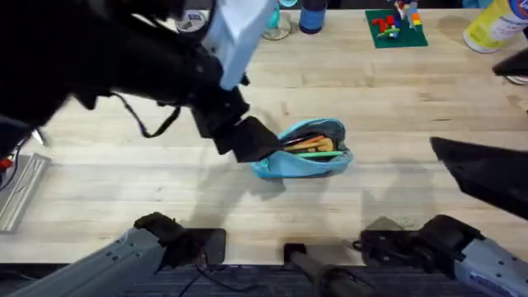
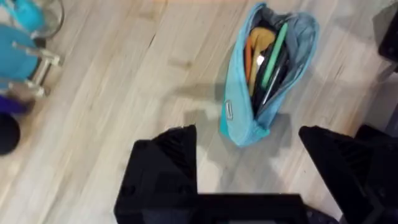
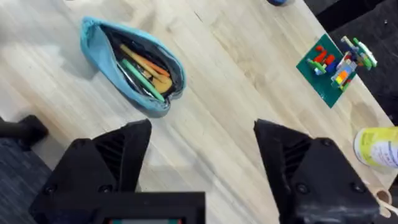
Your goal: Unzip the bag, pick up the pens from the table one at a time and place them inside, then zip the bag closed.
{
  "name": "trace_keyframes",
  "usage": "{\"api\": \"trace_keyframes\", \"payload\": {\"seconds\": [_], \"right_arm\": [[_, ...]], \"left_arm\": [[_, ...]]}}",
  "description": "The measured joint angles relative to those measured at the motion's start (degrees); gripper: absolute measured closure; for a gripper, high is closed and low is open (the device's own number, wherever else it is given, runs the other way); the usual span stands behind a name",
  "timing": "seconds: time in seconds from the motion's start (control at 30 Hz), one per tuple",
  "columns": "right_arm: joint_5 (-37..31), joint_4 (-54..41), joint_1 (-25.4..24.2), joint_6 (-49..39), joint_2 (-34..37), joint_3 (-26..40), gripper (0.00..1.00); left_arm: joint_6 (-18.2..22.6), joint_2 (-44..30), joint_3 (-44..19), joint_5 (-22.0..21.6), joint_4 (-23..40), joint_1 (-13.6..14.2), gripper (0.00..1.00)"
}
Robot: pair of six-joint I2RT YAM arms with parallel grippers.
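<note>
green brick plate with toy figures (image 1: 396,29), yellow bottle (image 1: 493,25), perhaps metal rails (image 1: 21,190)

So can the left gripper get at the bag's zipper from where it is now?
Probably yes. The left gripper is open just off one end of the bag, which lies unzipped with the pens inside, and nothing stands between them.

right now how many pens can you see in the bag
2. A yellow-tan pen and a light green pen lie side by side, lengthwise, inside the open bag. Dark items sit beside them, so more could be hidden under those.
</note>
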State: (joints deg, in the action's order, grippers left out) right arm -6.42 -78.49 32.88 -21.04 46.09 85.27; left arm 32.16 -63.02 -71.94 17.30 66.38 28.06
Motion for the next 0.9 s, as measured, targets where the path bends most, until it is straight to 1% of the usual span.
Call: {"api": "trace_keyframes", "payload": {"seconds": [0.17, 0.3, 0.37, 0.43, 0.5, 0.6, 0.73, 0.9], "right_arm": [[0.0, 0.96, 0.0, 0.0, 3.76, 0.0, 0.004], [0.02, 3.11, 0.0, 0.0, 6.76, 0.0, 0.004], [0.04, 4.34, 0.0, 0.01, 8.31, 0.0, 0.004], [0.04, 5.51, -0.02, 0.02, 9.76, 0.0, 0.004], [0.04, 7.09, 0.0, 0.37, 11.26, 0.0, 0.005], [0.75, 10.1, -0.02, 1.95, 13.33, 0.0, 0.004], [5.45, 13.28, -0.02, 3.29, 15.98, 0.0, 0.003], [10.68, 13.85, -0.02, 4.46, 18.7, 0.0, 0.004]], "left_arm": [[0.0, 1.52, 0.0, 0.48, 2.77, -4.62, 0.006], [0.04, 3.27, 0.0, 2.94, 3.29, -9.2, 0.006], [0.78, 4.54, 0.0, 4.69, 3.44, -11.46, 0.006], [1.98, 6.07, 0.0, 5.85, 3.88, -12.99, 0.006], [3.65, 8.15, 0.37, 6.71, 4.23, -13.7, 0.006], [5.37, 11.68, 2.49, 7.5, 4.64, -13.8, 0.008], [6.69, 15.7, 7.31, 8.28, 4.63, -13.82, 0.008], [7.79, 19.36, 12.93, 9.27, 4.84, -14.16, 0.008]]}}
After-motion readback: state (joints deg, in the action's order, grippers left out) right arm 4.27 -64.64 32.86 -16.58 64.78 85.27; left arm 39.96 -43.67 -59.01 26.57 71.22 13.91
